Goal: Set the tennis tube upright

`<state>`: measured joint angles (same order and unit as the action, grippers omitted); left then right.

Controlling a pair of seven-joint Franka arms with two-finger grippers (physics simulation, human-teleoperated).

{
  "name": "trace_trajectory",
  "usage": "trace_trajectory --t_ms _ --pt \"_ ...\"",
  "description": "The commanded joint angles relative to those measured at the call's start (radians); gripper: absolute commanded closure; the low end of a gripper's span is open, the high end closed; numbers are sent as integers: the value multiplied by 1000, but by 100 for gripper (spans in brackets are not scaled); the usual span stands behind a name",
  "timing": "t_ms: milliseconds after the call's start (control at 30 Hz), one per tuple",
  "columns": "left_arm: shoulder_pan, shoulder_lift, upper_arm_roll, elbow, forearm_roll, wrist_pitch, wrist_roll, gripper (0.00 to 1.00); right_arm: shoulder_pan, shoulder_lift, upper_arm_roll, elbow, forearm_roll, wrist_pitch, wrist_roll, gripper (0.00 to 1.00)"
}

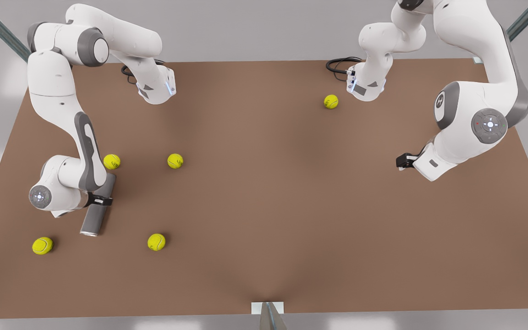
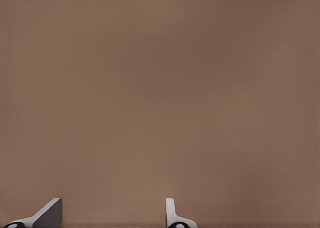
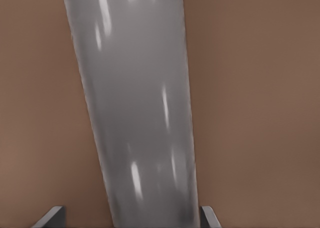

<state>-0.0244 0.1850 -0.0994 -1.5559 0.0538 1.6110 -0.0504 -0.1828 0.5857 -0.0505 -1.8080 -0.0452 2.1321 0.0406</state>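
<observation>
The tennis tube (image 1: 93, 222) is a grey cylinder lying flat on the brown table (image 1: 264, 192) at the front view's left, its silvery rim toward the near edge. My right gripper (image 1: 101, 200) reaches down over the middle of the tube and is open, one finger on each side. In the right wrist view the tennis tube (image 3: 140, 112) runs lengthwise between the fingertips (image 3: 209, 219); it lies against one finger and stands apart from the other. My left gripper (image 1: 400, 161) hovers open above bare table at the front view's right, and my left gripper (image 2: 114, 215) has nothing between its fingers.
Several yellow-green tennis balls lie on the table. One ball (image 1: 112, 161) sits just behind the tube's far end, and others (image 1: 175, 160) (image 1: 156, 242) (image 1: 42, 245) lie around it. A further ball (image 1: 331, 101) rests at the back right.
</observation>
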Motion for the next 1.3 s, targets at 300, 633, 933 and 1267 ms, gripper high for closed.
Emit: trace_trajectory --t_ms 300,633,933,1267 --pt "0 7 0 0 0 0 0 0 -21 19 0 1 1 19 -113 0" --pt "0 13 0 -1 0 -3 0 0 -21 52 0 6 1 22 -100 0" --pt "0 13 0 -1 1 -5 -3 0 -18 52 0 10 2 19 -104 37" --pt "0 13 0 -1 1 -6 -5 0 197 39 0 209 4 -162 -345 37"
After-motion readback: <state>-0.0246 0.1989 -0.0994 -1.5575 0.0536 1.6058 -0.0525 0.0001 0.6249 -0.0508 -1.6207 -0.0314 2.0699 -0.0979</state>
